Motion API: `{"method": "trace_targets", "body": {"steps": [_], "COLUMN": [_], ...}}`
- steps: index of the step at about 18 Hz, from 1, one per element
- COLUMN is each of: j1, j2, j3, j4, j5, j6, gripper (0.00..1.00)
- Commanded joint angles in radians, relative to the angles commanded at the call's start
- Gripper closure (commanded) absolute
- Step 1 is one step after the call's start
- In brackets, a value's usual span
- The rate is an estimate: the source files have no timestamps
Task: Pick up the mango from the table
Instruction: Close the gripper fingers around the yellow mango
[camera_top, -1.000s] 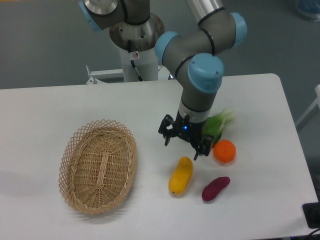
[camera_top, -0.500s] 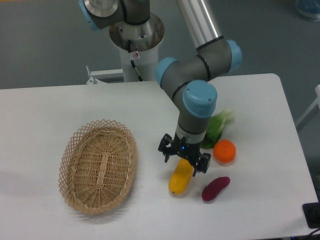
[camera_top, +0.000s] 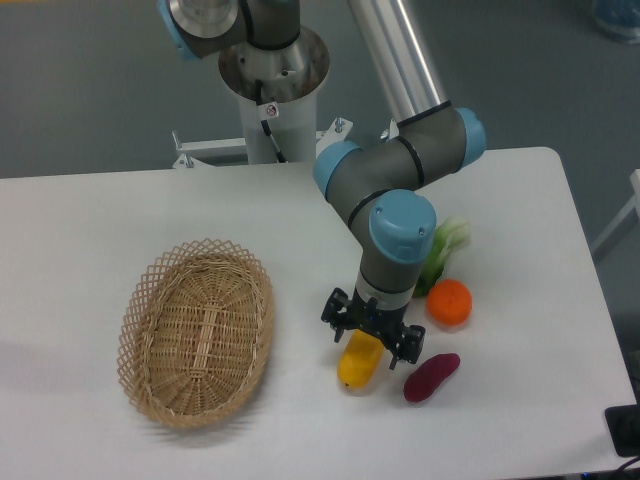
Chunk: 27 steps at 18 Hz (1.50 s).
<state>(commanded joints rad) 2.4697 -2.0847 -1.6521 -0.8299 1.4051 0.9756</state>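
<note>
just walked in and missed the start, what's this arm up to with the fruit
The grey and blue robot arm has its black claw open, straddling the upper end of the long yellow mango, which lies on the white table. It is not lifted yet. A round orange fruit, a dark purple sweet potato and a green leafy vegetable lie close by to the right. An oval wicker basket stands to the left.
</note>
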Motion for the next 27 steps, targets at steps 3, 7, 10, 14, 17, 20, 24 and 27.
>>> {"method": "trace_targets", "body": {"steps": [3,7,10,14,17,20,24,27], "j1": [0.000,0.000,-0.002,-0.002,-0.005,-0.017,-0.031,-0.035], "j2": [0.008,0.009,0.006,0.005,0.003,-0.012,-0.023,-0.026], "j3": [-0.011,-0.020,-0.031,-0.037,-0.051,-0.049,-0.052,-0.052], "j4": [0.002,0.003,0.006,0.009,0.024,0.058,0.072,0.074], "j5": [-0.002,0.000,0.005,0.009,0.028,0.032,0.041,0.066], "j6": [-0.003,-0.006,-0.006,-0.003,-0.003,-0.005,-0.008,-0.023], "gripper": [0.00,0.00,0.00,0.00,0.00,0.00,0.00,0.00]}}
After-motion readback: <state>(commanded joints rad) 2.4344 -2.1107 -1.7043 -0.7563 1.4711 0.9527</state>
